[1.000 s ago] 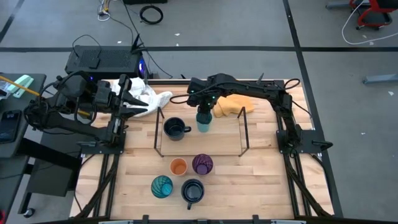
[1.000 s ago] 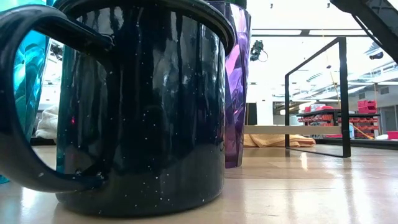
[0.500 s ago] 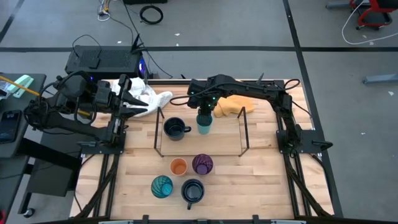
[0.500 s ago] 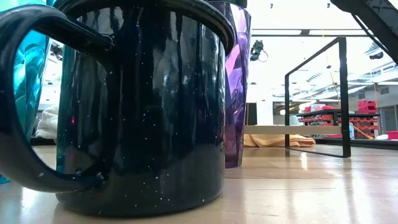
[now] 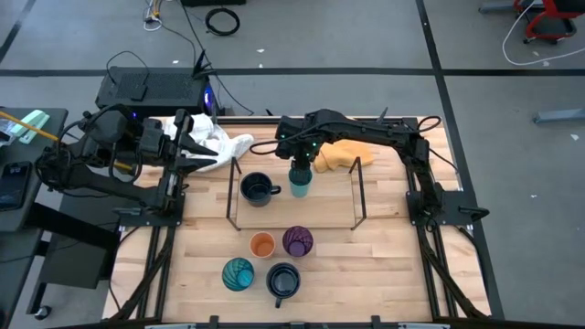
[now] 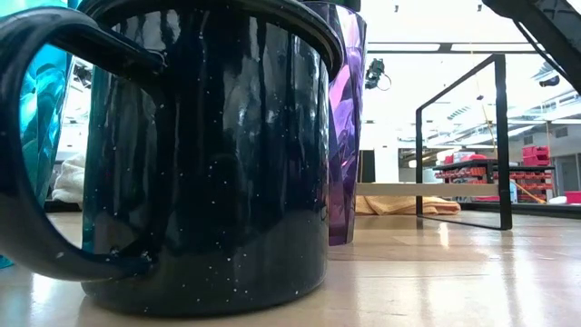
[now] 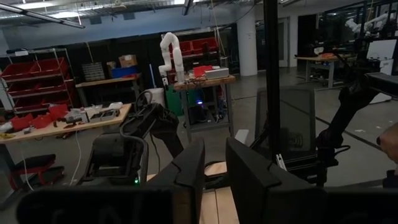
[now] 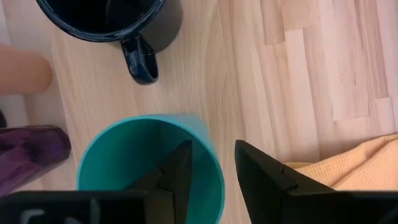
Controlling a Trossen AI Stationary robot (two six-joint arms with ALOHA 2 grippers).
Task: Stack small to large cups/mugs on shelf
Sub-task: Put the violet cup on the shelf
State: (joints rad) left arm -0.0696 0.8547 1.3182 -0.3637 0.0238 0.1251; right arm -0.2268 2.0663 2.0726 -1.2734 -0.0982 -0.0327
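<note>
On the shelf [image 5: 274, 215], bare board lies open right of the small teal cup [image 5: 300, 183]; left of it the navy mug [image 5: 258, 190] blocks passage, and black wire rails [image 5: 358, 190] fence both ends.

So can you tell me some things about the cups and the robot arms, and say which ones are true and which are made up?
1. A navy mug and a small teal cup stand on the shelf. True.
2. The orange cup is on the shelf. False: it stands on the table in front of the shelf, beside the purple tumbler.
3. The right gripper is at the small teal cup, one finger inside its rim and one outside. True.
4. The left gripper holds a mug. False: it holds nothing and waits high over the table's left side.
5. A yellow cloth lies behind the shelf. True.
</note>
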